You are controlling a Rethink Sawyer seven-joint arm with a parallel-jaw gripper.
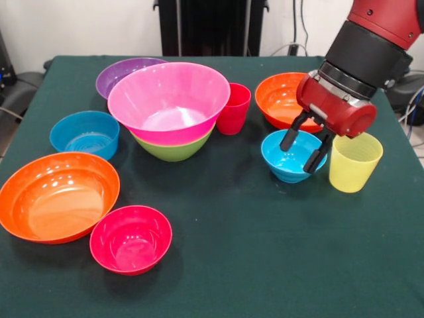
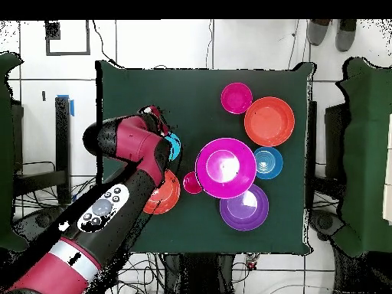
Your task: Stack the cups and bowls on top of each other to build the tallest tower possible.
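Note:
My gripper (image 1: pixel 302 151) is open, its two black fingers (image 1: pixel 289 140) above a small blue bowl (image 1: pixel 289 161) at the right. A translucent yellow cup (image 1: pixel 354 162) stands just right of it. A wide orange bowl (image 1: pixel 278 99) sits behind. The tower is a big pink bowl (image 1: pixel 169 99) nested in a green bowl (image 1: pixel 173 150) at centre. A glossy red cup (image 1: pixel 233 108) stands against it. In the overhead view my arm (image 2: pixel 142 145) covers most of the blue bowl (image 2: pixel 174 145) and hides the yellow cup.
A purple bowl (image 1: pixel 122 73) sits behind the tower. A second blue bowl (image 1: pixel 85 134), a wide orange bowl (image 1: pixel 58 195) and a small red-pink bowl (image 1: pixel 130 237) lie at the left on the green table (image 1: pixel 265 258).

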